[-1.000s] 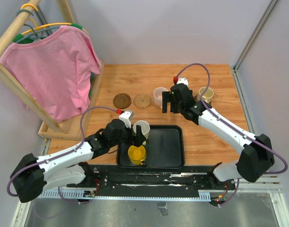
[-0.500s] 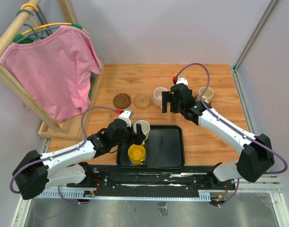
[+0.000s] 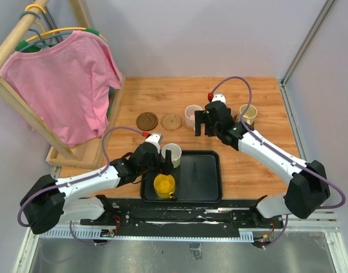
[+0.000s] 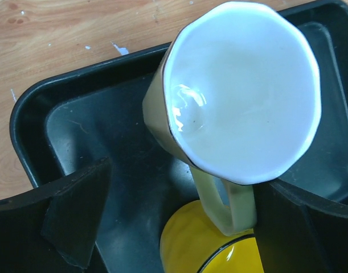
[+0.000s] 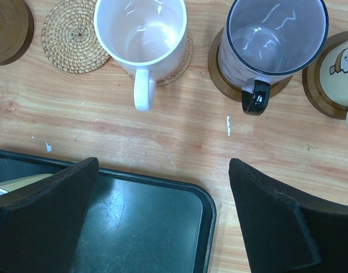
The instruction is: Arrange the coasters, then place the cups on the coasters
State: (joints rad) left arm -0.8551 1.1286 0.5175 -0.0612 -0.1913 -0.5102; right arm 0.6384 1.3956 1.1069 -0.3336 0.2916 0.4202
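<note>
black plastic tray [image 3: 203, 176] in the lower middle of the top view held two cups: a pale cup [image 4: 242, 91] in its upper left corner and a yellow cup [image 4: 211, 247] just below it. the pale cup's handle [image 4: 226, 205] pointed down toward the yellow one. the step in hand looked like picking up the pale cup. the left gripper [image 4: 179, 196] hung over it with its jaws spread as wide as they go and nothing between them.

to do it well, the fingers [image 4: 77, 222] should drop on either side of the cup wall or the handle without knocking the yellow cup, which sat very close. the lift should go straight up past the tray rim. after that the cup should travel to the tan coaster [image 5: 68, 37] or the dark coaster [image 5: 8, 23], both bare at the upper left of the right wrist view.

the left arm lay low, reaching from the lower left of the top view across to the tray corner, wrist turned down over the cup. the right arm stretched from the lower right up to the row in the upper middle. there the pink cup [image 5: 140, 34], purple cup [image 5: 276, 34] and cream cup [image 5: 344, 62] each sat on a coaster. the right gripper [image 5: 162, 170] pointed down at the bare table between row and tray, jaws wide apart and empty.
</note>
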